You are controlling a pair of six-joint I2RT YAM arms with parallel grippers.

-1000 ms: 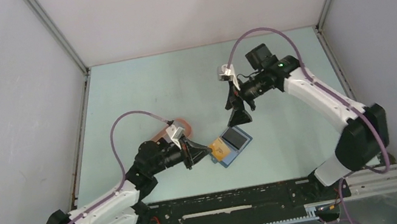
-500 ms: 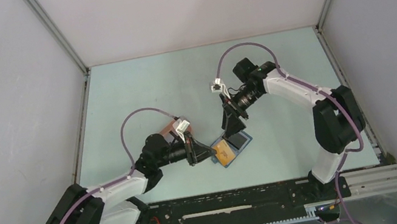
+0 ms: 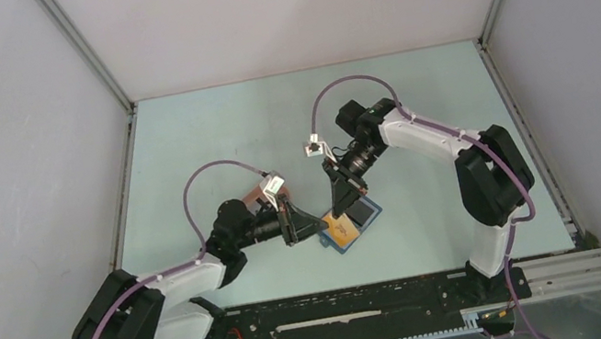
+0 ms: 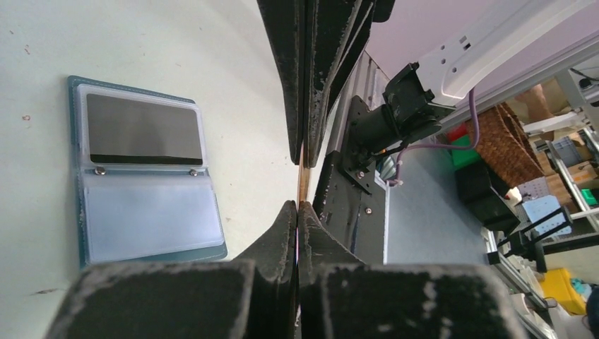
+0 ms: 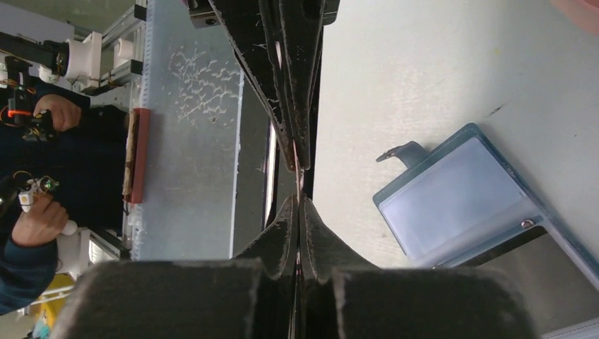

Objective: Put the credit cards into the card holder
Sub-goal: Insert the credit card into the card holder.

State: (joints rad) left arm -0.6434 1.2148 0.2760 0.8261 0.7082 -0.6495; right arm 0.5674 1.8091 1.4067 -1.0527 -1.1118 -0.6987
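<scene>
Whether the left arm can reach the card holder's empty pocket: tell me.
Probably yes: the card holder lies open beside the left gripper holding the tan-orange card, empty pocket uncovered; the right gripper crowds close.

The blue card holder [image 4: 150, 215] lies open and flat at mid-scene, toward the near side, with a black card [image 4: 141, 129] in one clear pocket. The tan-orange card [image 3: 341, 229] is held tilted above its left half.
</scene>
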